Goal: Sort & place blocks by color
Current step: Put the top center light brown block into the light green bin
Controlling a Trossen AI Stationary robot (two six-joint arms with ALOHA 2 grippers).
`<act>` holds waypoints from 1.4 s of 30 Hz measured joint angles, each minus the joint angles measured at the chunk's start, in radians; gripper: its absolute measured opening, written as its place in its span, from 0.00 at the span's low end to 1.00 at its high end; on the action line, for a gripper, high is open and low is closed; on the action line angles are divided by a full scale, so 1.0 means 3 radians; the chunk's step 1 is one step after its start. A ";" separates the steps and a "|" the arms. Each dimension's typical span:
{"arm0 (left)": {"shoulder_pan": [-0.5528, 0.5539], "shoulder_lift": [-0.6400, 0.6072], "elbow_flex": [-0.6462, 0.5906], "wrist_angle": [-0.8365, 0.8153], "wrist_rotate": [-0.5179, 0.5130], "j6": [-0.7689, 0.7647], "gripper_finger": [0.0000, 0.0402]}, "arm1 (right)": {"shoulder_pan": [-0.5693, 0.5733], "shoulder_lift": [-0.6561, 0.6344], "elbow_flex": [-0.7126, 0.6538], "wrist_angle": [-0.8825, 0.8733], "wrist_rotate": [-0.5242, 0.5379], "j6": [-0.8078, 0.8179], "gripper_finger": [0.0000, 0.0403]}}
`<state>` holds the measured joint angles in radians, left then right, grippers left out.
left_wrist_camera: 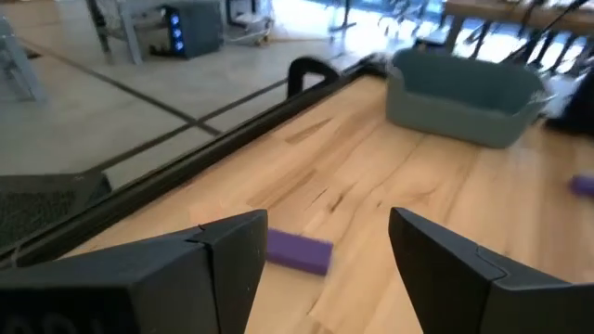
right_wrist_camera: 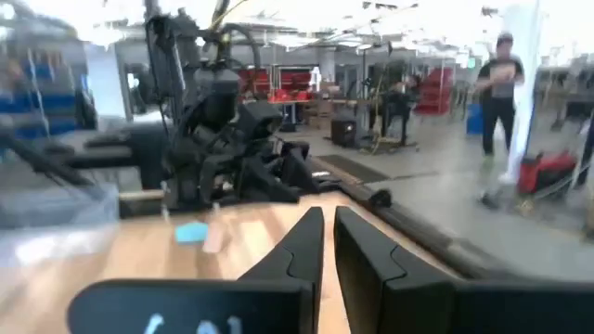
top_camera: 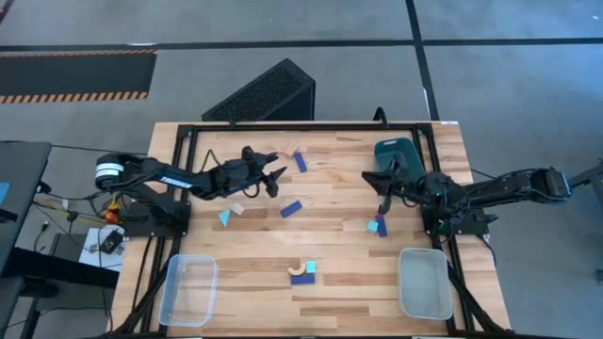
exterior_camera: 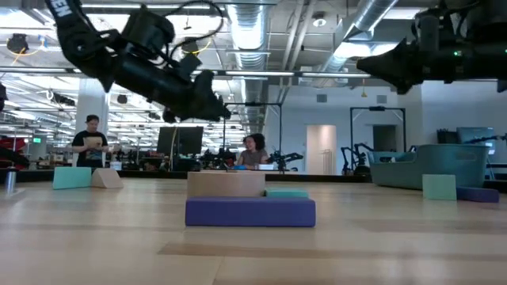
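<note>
Two clear plastic trays sit at the near table edge, the left tray point(top_camera: 188, 289) and the right tray point(top_camera: 425, 282); both look empty. Dark teal plastic bin point(top_camera: 395, 155) sits at the far right corner, contents not visible.

Left gripper point(top_camera: 275, 178) is raised over the far-left part of the table, jaws spread wide, holding nothing. A dark blue flat bar point(left_wrist_camera: 299, 250) lies on the wood ahead of its fingers point(left_wrist_camera: 232, 250).

Right gripper point(top_camera: 382, 196) is up in front of the bin, fingers nearly touching, nothing between them.

Blocks all loose on the table:
- blue bar point(top_camera: 291, 208) mid-table
- teal wedge point(top_camera: 225, 217) touching a pale wood piece point(top_camera: 237, 210), on the left
- teal cube point(top_camera: 373, 226) touching a blue block point(top_camera: 382, 225), below the right gripper
- near centre: wood arch point(top_camera: 299, 271) and teal cube point(top_camera: 311, 267) just behind a blue bar point(exterior_camera: 250, 211)
</note>
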<state>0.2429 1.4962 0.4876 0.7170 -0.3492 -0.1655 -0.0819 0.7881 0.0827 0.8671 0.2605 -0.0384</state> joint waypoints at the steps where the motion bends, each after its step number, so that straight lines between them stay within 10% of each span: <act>1: 0.0019 0.0044 0.0033 -0.0012 0.0007 -0.0002 0.54 | -0.0016 0.0056 0.0062 0.0012 0.0027 -0.0056 0.14; 16: 0.0216 -0.0021 0.0093 -0.0055 0.0169 -0.0167 0.54 | -0.0446 0.0933 0.0803 -0.0277 0.0116 0.0655 0.14; 24: 0.0216 -0.0020 0.0093 -0.0048 0.0157 -0.0446 0.54 | -0.0439 0.0933 0.1275 -0.1602 0.0194 0.0712 0.14; 42: 0.0177 0.0521 0.0370 0.0336 0.0109 -0.0002 0.54 | -0.0409 0.0572 0.1330 -0.2030 0.0473 0.0488 0.21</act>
<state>0.2960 1.6524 0.5985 0.8177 -0.3166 -0.1660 -0.2047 0.9597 0.4816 0.2581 0.4023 0.1080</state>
